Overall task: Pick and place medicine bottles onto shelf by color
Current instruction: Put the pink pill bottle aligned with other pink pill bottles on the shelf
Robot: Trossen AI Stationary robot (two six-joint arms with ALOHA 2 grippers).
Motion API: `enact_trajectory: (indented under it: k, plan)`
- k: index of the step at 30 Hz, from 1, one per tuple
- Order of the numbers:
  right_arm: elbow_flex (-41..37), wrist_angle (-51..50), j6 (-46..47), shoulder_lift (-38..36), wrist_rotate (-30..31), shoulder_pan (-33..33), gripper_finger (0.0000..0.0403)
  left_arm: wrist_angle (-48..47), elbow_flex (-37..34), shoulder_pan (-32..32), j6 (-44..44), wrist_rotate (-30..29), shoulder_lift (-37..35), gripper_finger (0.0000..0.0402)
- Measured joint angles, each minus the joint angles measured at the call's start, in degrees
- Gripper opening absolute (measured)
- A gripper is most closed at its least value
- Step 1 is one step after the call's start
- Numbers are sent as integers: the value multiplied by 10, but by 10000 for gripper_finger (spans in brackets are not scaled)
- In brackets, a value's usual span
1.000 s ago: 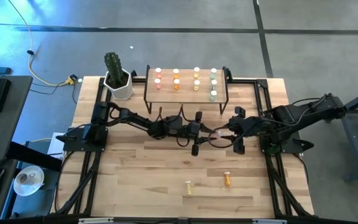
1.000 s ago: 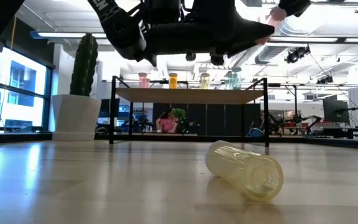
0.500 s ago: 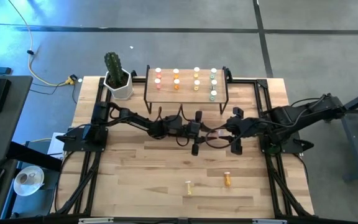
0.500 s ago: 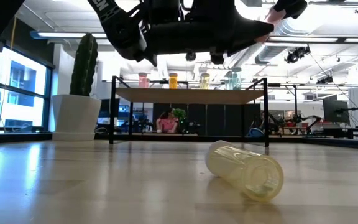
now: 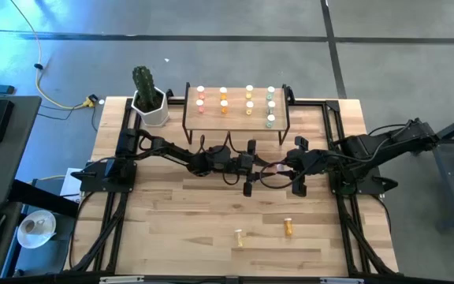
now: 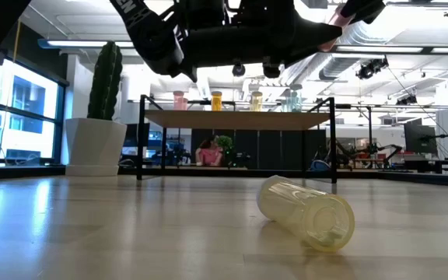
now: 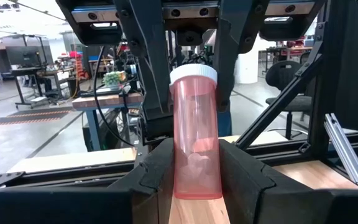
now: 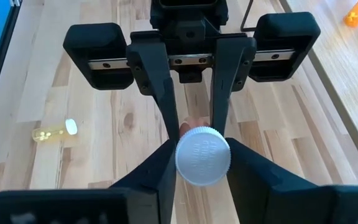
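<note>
High view shows you the worktop (image 5: 172, 205); near the shelf (image 5: 235, 118), in front of it, your left claw (image 7: 194, 177) and right claw (image 8: 202, 163) meet, both clamped on one pink bottle (image 7: 194, 143). Farther from the shelf lie an orange bottle (image 5: 288, 227) and a yellow bottle (image 5: 239, 237).

We see our left claw (image 7: 196, 180) clamped on a pink bottle (image 7: 195, 140), its two dark fingers (image 7: 151, 177) pressed against the lower body on either side. The bottle stands nearly upright, white cap (image 7: 193, 74) at the far end. The right claw (image 7: 194, 62) faces us, its fingers flanking the cap end. Pale worktop (image 7: 303, 174) shows beyond, and a room with an office chair (image 7: 288, 93).
</note>
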Motion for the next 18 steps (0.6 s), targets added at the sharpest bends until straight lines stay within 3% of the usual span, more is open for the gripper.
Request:
enact_trajectory:
  k: [11, 18]
  plan:
    - [0, 0, 12, 0, -8, 0, 101, -5, 0, 1, -36, -12, 0, 112]
    - [-1, -10, 42, 0, -25, 0, 101, -33, 0, 1, -82, -10, 0, 155]
